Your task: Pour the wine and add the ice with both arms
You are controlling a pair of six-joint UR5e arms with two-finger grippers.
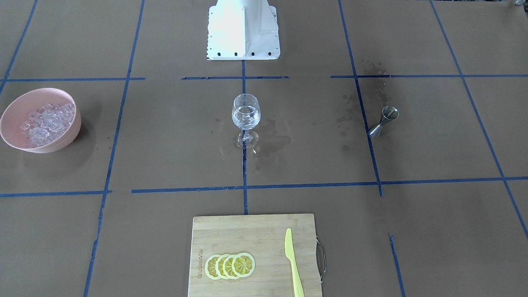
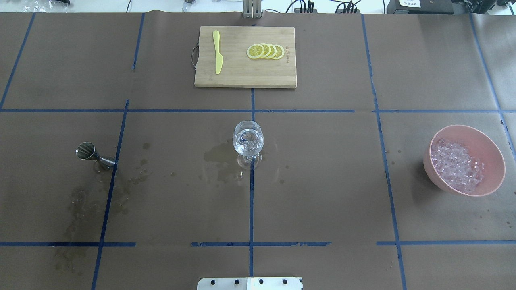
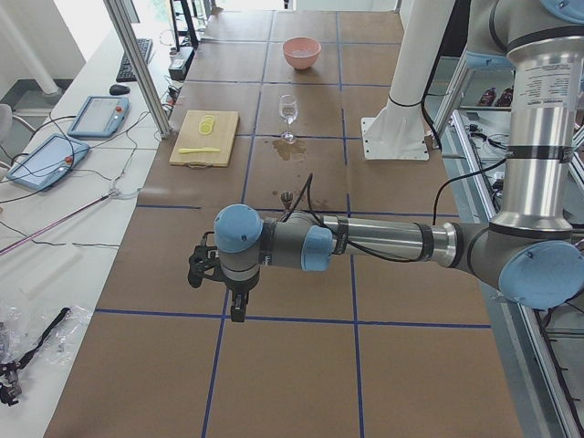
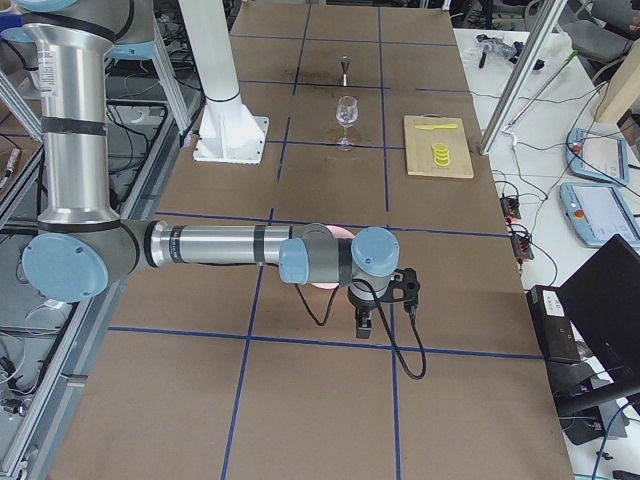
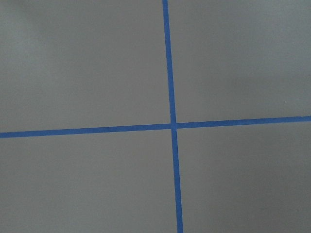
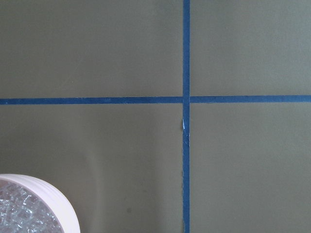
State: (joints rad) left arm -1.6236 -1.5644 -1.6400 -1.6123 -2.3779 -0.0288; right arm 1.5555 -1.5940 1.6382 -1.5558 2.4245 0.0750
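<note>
Wine [image 1: 246, 119] stands in the stemmed glass [image 1: 246, 103] at the middle of the bench, and the ice [image 1: 48, 123] fills a pink bowl [image 1: 66, 140] toward the bench's right end. The left gripper [image 3: 236, 311] hangs above the bench's left end and the right gripper [image 4: 365, 331] above its right end by the bowl. Both show only from the side, so I cannot tell whether their fingers are parted or closed.

One glass [image 1: 246, 115], one jigger [image 1: 384, 121], one bowl [image 1: 62, 142] — four lemon slices [image 1: 230, 265], one knife [image 1: 293, 264].
</note>
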